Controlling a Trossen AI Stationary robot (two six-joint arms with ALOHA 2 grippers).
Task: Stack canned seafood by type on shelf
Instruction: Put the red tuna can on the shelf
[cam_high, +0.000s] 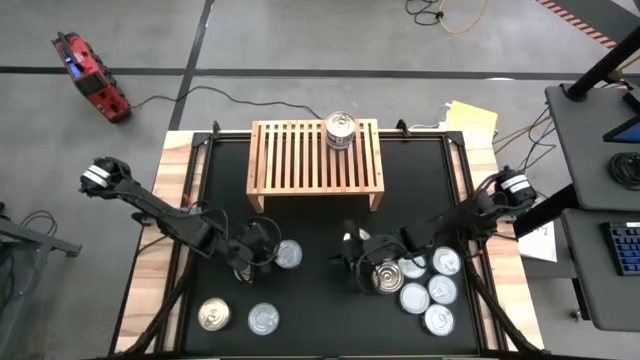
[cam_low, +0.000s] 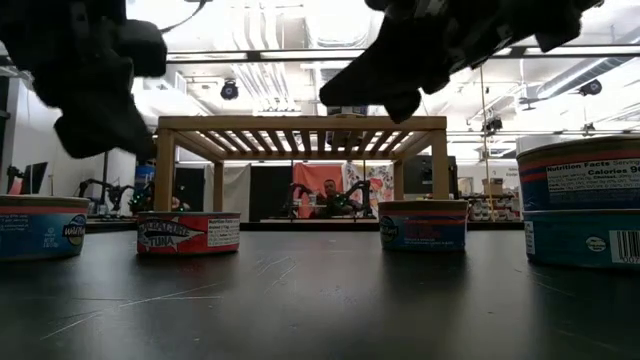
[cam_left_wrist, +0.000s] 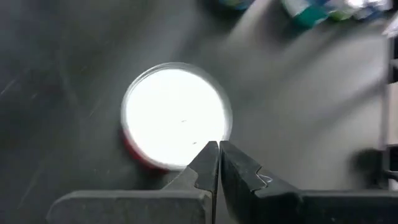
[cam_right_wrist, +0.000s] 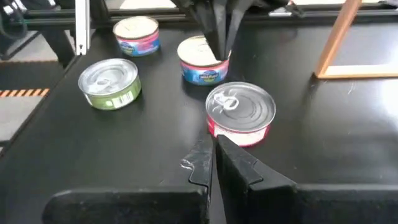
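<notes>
The light-wood shelf (cam_high: 315, 155) stands on its legs at the far middle of the black table (cam_high: 320, 225). One silver-lidded can (cam_high: 340, 130) rests on its slatted top, right of centre. My left gripper (cam_high: 268, 255) hangs shut above the edge of a red-sided can (cam_left_wrist: 176, 115), clear of it. My right gripper (cam_right_wrist: 211, 146) is shut and slants down just short of a red-labelled can (cam_right_wrist: 241, 115), which stands on the table (cam_high: 387, 277). In the low view both grippers (cam_low: 95, 130) (cam_low: 400, 100) hang well above the cans.
Two cans (cam_high: 213, 315) (cam_high: 263, 319) stand near the table's front left. Several more cans (cam_high: 430, 290) cluster at the front right, under my right arm. A green-labelled can (cam_right_wrist: 111, 84) and a blue-and-pink one (cam_right_wrist: 137, 34) show in the right wrist view.
</notes>
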